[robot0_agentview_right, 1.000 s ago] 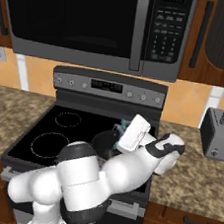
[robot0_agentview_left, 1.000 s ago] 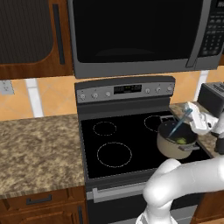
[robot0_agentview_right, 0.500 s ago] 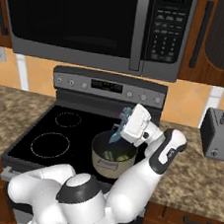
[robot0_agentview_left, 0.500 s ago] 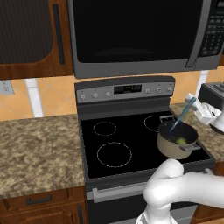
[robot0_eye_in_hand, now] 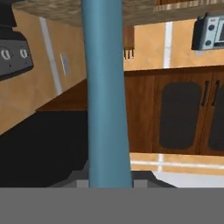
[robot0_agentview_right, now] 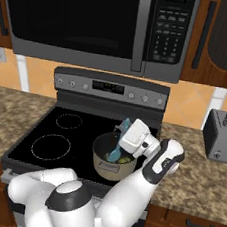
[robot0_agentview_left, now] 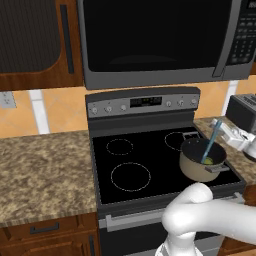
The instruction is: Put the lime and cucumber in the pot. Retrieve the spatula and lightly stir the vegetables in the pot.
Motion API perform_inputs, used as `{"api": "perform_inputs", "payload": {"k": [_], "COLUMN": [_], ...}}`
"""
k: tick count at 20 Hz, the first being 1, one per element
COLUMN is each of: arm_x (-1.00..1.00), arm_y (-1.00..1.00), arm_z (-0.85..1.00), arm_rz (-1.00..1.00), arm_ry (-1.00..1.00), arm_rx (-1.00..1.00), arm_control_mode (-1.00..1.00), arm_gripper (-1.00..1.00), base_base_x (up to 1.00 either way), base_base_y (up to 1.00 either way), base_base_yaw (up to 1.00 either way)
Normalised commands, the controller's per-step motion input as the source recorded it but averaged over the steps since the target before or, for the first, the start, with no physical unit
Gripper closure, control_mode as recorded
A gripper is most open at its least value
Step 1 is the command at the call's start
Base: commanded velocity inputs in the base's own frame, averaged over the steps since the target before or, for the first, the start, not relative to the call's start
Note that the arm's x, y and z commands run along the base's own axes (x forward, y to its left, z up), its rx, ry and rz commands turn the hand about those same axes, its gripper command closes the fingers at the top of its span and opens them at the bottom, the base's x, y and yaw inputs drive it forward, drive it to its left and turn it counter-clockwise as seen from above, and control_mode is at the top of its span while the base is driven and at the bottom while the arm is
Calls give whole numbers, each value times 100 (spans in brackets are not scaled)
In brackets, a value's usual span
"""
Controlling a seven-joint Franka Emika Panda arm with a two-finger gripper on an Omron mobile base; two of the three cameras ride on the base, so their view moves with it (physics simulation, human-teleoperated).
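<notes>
The gripper is closed tight on the spatula, holding it by the top of its thin handle. In the hand view the blue handle of the spatula runs straight up the middle, with the two dark finger tips pressed on its sides at the bottom.

The biggest thing is the black microwave, hanging high above everything. Under it is the black stove with white rings on its flat top. A speckled brown counter lies on the stove's left side, and more counter lies on the other side. A grey toaster stands on that far counter, well apart from the pot.

The pot sits on the stove top, at the front corner on the toaster's side. It is round and tan with a dark inside and a small grey handle sticking out.

The spatula leans over the pot, tilted, with its lower end down inside. In the right base view the blue blade dips below the pot's rim.

The lime is inside the pot, a small yellow-green spot right by the spatula's lower end. I cannot make out the cucumber for sure in there.
</notes>
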Motion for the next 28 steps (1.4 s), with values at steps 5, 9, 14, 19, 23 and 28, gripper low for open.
{"api": "perform_inputs", "payload": {"k": [5,9,14,19,23,28], "arm_x": [45,32,20,-11,-57,-64], "arm_y": [0,-12,-4,1,1,9], "arm_z": [-25,-13,-2,-14,-61,-51], "arm_rz": [0,0,0,5,1,0], "arm_ry": [0,-10,-21,-21,-4,4], "arm_rx": [-6,-16,-14,-3,-1,1], "arm_control_mode": [-100,-100,-100,-100,-100,-100], "arm_gripper": [100,100,100,100,100,100], "base_base_x": [0,0,0,0,0,0], "base_base_y": [0,0,0,0,0,0], "base_base_yaw": [0,0,0,0,0,0]}}
